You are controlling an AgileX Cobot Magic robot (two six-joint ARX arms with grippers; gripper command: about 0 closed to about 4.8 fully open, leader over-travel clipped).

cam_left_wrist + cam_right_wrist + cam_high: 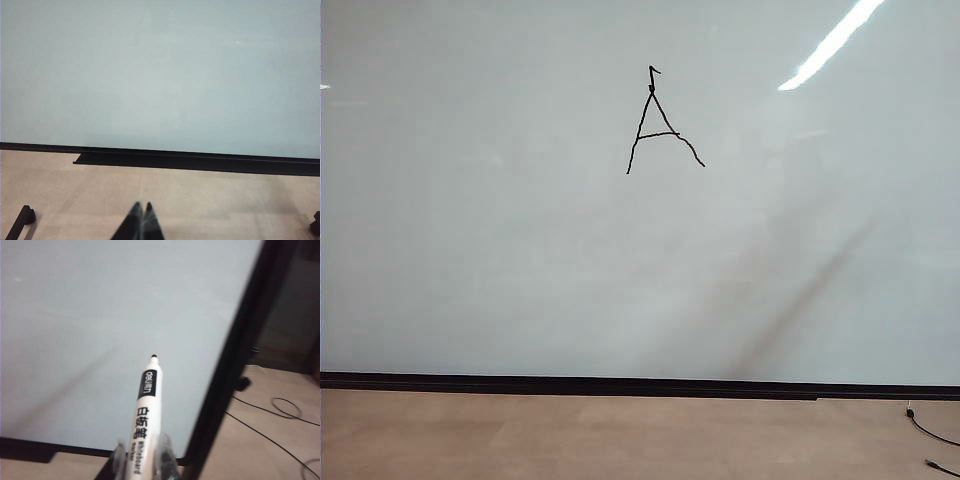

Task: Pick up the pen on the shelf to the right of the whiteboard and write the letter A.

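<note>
Exterior view: I see the whiteboard (470, 250) filling the frame, its black lower strip (620, 384) above the tan floor (570, 440); no arm is in sight here.
Room: bare board lies all around the letter A (660, 125).
Count: one letter, one pen, two cables (930, 435) at the floor's right.
Right gripper (142, 457): my jaws are clamped on the pen (145, 415), tip pointing at the board near its dark side frame (235, 350).
Left gripper (141, 212): fingers pressed together, empty, low over the floor, facing the board.
</note>
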